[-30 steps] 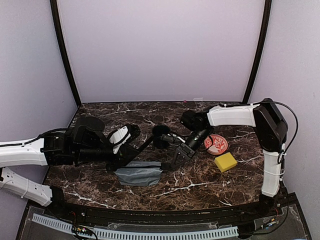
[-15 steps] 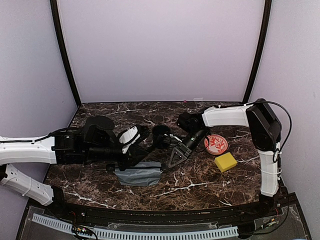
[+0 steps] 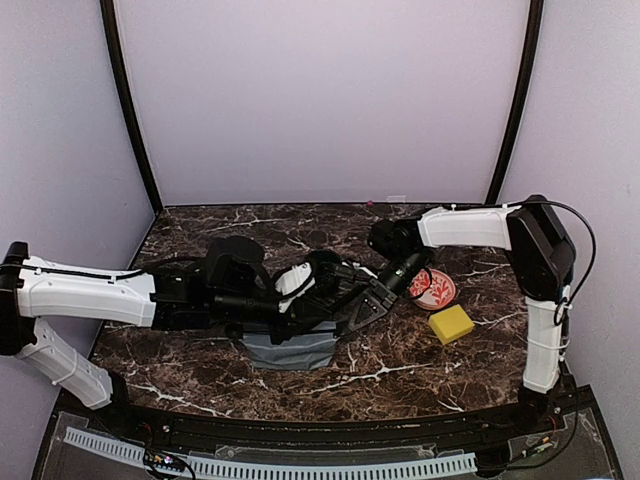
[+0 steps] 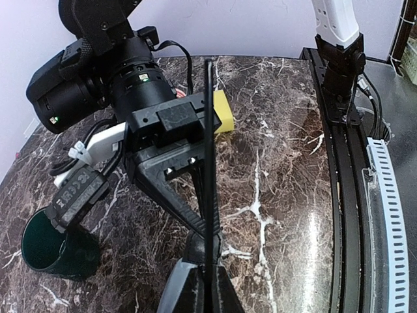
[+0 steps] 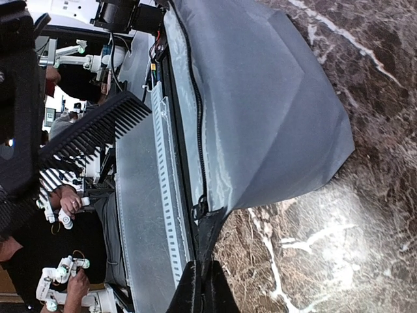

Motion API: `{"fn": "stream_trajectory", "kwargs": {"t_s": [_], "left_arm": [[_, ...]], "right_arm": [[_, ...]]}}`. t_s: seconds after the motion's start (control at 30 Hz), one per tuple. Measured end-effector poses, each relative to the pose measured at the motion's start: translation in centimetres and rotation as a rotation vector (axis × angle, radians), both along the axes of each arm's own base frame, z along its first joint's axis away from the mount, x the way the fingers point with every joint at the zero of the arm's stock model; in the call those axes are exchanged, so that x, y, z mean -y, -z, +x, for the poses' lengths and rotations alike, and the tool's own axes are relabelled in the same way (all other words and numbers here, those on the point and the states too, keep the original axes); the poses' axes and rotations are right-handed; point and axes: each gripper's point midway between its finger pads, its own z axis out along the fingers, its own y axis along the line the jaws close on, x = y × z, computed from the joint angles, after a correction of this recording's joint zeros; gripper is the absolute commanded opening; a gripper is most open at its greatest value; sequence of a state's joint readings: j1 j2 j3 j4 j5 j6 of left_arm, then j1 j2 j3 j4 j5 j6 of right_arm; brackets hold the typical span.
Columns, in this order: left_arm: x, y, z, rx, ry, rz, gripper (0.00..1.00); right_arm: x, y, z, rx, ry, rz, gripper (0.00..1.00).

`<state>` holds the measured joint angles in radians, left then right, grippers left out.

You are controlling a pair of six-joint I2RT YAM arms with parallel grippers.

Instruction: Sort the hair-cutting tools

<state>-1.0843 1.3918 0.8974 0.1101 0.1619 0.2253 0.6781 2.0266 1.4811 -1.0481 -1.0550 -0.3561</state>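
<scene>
comb [image 4: 208, 143] held in the left pincer [image 4: 206, 277], clamped narrow on one end, the rest projecting straight ahead of the fingers and seen edge-on. just beyond its tip the right pincer [image 5: 203, 280] pinches the zip corner of the grey pouch [image 5: 260, 98], jaws nearly together. judged step: feed the comb into the pouch. advance tip-first along the zip line, low and slow, with the right pincer lifting the mouth; how far the pouch gapes cannot be told

The top camera looks down from high over the counter [image 3: 420, 375], with the grey pouch [image 3: 290, 350] central. The right wrist camera shares that pouch up close; the left wrist camera faces rightward from it.
</scene>
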Motion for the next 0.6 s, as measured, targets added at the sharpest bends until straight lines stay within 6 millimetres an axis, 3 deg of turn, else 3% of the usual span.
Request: {"fn": "stream_trajectory", "kwargs": {"t_s": [0.2, 0.6], "left_arm": [[1.0, 1.4, 0.8, 0.007, 0.008, 0.011, 0.0], [2.9, 1.6, 2.5, -0.001, 0.06, -0.005, 0.0]], "right_arm": [[0.8, 0.1, 0.5, -0.005, 0.016, -0.006, 0.0], [1.0, 0.1, 0.6, 0.0, 0.013, -0.004, 0.0]]}}
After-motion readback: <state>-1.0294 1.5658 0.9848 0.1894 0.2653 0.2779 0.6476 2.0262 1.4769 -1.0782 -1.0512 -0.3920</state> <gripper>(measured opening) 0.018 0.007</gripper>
